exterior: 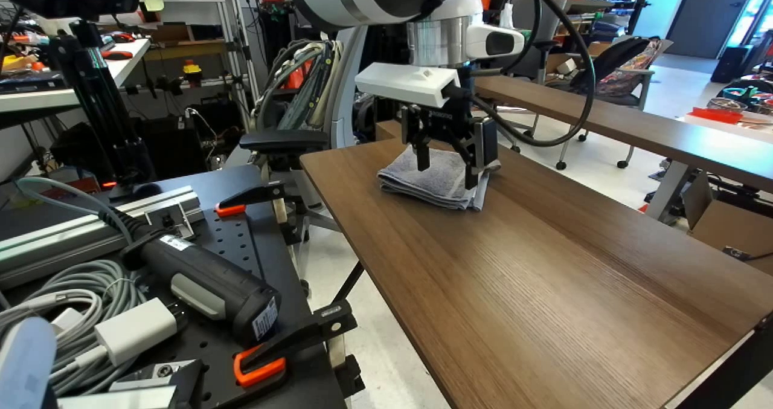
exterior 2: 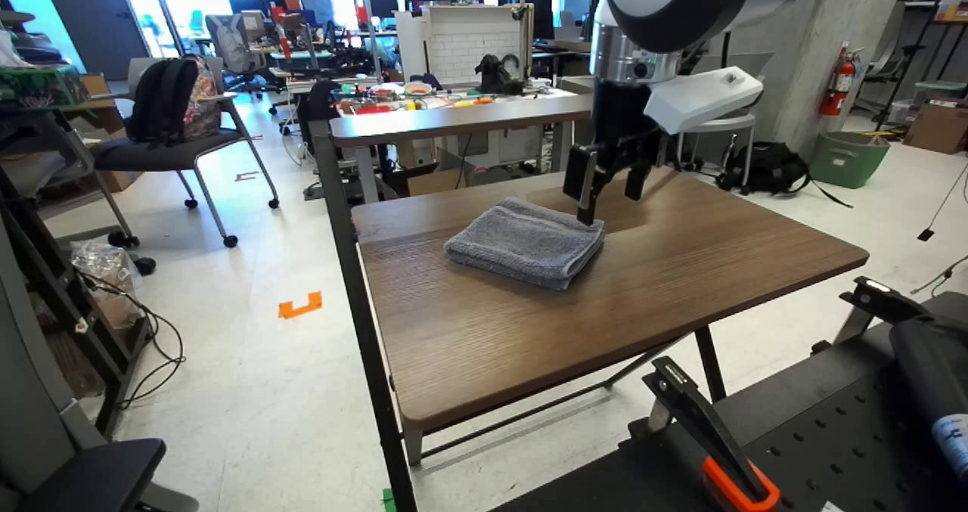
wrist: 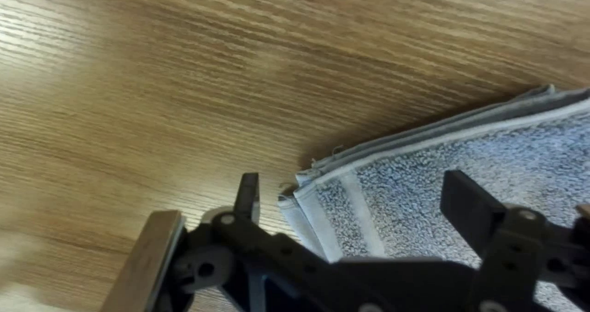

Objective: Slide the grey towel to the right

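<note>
The grey towel (exterior: 436,182) lies folded in flat layers on the brown table in both exterior views (exterior 2: 522,241). In the wrist view the towel (wrist: 410,183) fills the lower right, with a pale striped edge and one corner showing. My gripper (exterior: 447,171) is open and empty, pointing down at that edge, also in an exterior view (exterior 2: 609,203). In the wrist view the gripper (wrist: 352,185) has its left finger over bare wood beside the corner and its right finger over the towel's top. The fingertips look above the towel; I cannot tell how far.
The brown table (exterior: 543,288) runs on past the towel; a black metal post (exterior 2: 355,285) stands at one end. A black cart (exterior: 235,246) beside it holds a scanner (exterior: 205,276), cables and orange-tipped clamps (exterior: 266,367). A chair armrest (exterior: 284,139) is near the table's edge.
</note>
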{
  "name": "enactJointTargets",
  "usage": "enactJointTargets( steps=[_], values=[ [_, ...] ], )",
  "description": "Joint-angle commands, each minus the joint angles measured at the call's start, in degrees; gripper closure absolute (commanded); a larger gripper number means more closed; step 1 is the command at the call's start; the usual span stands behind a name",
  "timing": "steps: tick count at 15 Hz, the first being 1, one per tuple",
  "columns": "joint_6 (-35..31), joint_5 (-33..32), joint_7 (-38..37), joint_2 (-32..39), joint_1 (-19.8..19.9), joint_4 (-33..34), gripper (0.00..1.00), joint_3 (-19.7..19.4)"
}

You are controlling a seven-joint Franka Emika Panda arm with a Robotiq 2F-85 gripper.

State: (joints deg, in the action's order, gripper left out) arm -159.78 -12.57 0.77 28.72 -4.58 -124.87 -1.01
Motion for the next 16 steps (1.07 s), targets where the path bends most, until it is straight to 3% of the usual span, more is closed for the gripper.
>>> enactJointTargets(
  steps=[1, 16],
  values=[
    [1.86, 4.72, 4.21, 2.55, 3.27, 2.30, 0.00, 3.80],
    [5.56, 5.35, 5.63, 11.24, 1.97, 13.07, 0.00, 6.68]
  ],
)
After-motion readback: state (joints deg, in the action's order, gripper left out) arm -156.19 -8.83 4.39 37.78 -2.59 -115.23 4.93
